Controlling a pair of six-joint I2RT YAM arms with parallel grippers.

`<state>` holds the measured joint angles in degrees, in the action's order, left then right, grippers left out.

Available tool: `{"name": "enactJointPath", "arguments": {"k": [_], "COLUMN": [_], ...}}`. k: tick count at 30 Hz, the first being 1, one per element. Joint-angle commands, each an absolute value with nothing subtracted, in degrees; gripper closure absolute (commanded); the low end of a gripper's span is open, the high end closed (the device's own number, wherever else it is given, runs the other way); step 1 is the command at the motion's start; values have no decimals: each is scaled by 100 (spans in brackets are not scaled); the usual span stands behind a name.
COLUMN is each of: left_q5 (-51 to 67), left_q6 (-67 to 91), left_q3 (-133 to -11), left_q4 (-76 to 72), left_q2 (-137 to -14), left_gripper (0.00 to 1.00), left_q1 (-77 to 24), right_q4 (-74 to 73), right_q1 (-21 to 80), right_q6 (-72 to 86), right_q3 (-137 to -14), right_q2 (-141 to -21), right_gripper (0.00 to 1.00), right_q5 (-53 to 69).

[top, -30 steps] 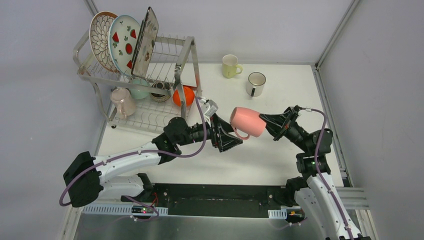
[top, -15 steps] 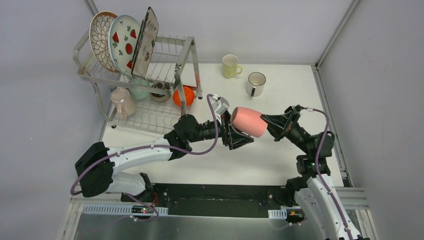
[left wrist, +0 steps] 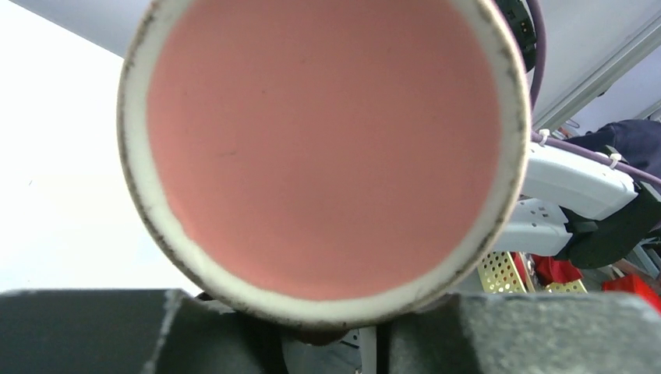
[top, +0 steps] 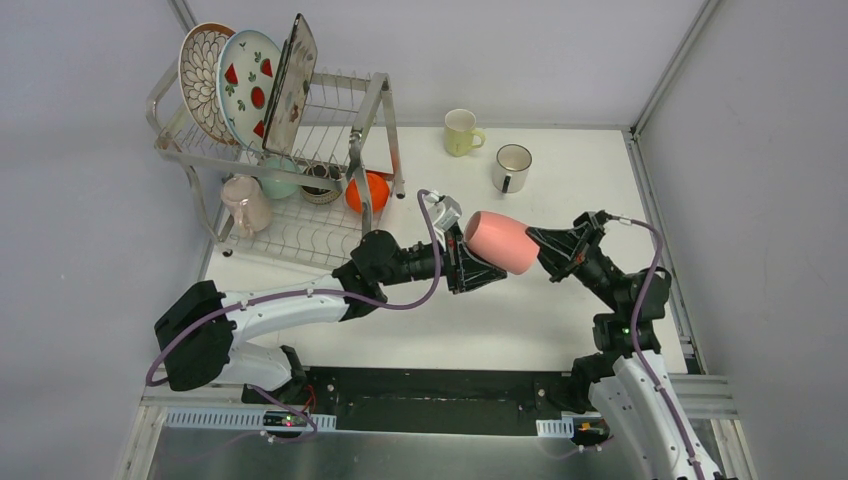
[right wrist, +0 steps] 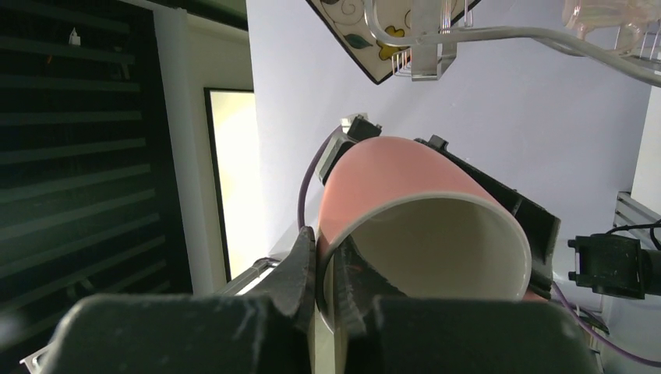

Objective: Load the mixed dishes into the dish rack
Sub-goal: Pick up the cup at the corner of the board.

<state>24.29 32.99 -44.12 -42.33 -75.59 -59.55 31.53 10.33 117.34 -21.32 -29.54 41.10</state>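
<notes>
The pink mug (top: 498, 243) hangs on its side above the table's middle, held between both arms. My right gripper (top: 540, 243) is shut on its rim (right wrist: 329, 269), one finger inside the white interior and one outside. My left gripper (top: 482, 277) has closed under the mug's base end, where the handle sits between its fingers (left wrist: 335, 327). The mug's pink bottom (left wrist: 323, 148) fills the left wrist view. The dish rack (top: 375, 110) stands at the far left with three plates (top: 250, 85) upright on top. Below them are a pale mug (top: 245, 203) and bowls, one of them orange (top: 372, 192).
A yellow mug (top: 461, 131) and a white mug (top: 511, 166) stand upright on the white table (top: 450, 320) near its far edge, right of the rack. Grey walls close in the table on the left, back and right.
My left arm reached right to the mug, and its jaws narrowed from wide open to closed round the handle. The right gripper kept its hold, and the mug barely moved.
</notes>
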Motion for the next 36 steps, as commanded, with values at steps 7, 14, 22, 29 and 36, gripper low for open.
{"name": "enactJointPath", "arguments": {"k": [7,14,22,29,36], "left_q5": [2467,2023,1316,581,-472], "left_q6": [3294,3192,2997,2958,2971], "left_q3": [-4450,-4201,-3896,-3670,-3484], "left_q4": [-4359,-3998,-3105,-1959,-732], "left_q2": [-7119,-6766,-6130,-5358,-4342], "left_gripper": [100,100,100,100,100], "left_q1": [-6108,-6103,-6100,-6100,-6100], "right_q4": [2865,2624,1926,824,-266], "right_q1": [1065,1064,1059,1062,1063], "right_q6": [12121,11987,11544,10795,10140], "right_q3": [-1968,-1589,-1528,-1878,-2382], "right_q2": [-2852,-2647,-2431,-2269,-2277], "right_gripper": [97,73,26,0,0], "right_q5": [4049,3947,3956,3871,3775]}}
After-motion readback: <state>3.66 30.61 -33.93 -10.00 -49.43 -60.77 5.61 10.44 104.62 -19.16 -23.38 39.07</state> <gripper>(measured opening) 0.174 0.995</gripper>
